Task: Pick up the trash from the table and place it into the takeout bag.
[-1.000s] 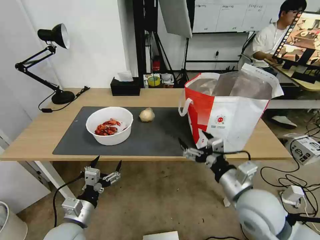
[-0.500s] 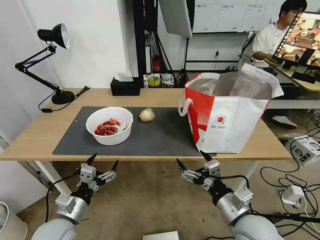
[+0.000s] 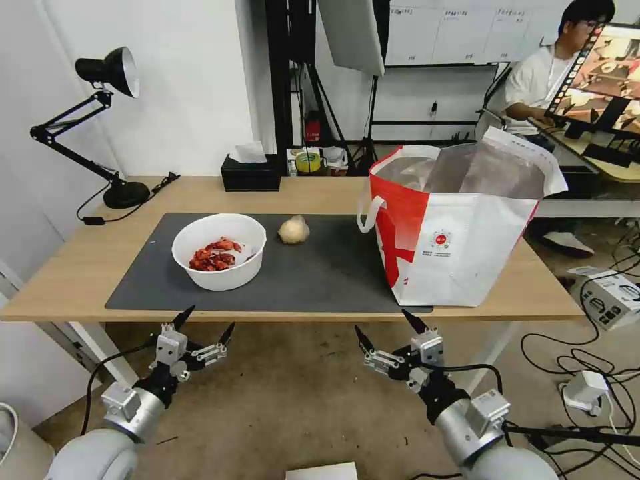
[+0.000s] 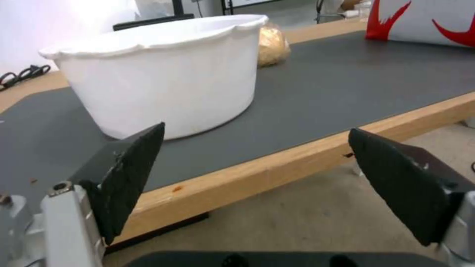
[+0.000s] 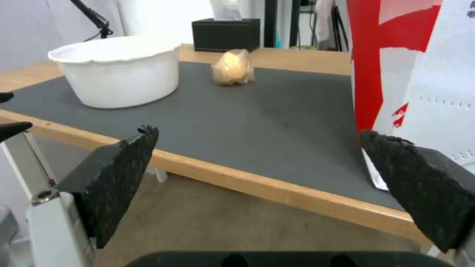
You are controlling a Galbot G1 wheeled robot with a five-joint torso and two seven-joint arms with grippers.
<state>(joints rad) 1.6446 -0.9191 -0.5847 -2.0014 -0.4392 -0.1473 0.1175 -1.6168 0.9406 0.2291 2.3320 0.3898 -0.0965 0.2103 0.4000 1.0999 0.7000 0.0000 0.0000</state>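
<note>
Takeout bag (image 5: 421,74) cropped by frame edge

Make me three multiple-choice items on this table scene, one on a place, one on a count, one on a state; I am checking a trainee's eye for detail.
1. Where does the wrapped ball lie?
A. inside the bowl
B. on the grey mat, between the bowl and the bag
C. on the floor

2. How many pieces of trash are on the mat?
A. two
B. four
C. none

3. How do the two grippers stand?
A. both shut on trash
B. one open, one shut
C. both open, holding nothing, below the table's front edge

Answers:
1. B: the ball sits on the mat between the white bowl and the bag.
2. A: the bowl of red shells and the ball.
3. C: the left gripper and the right gripper have spread fingers with nothing between them.
</note>
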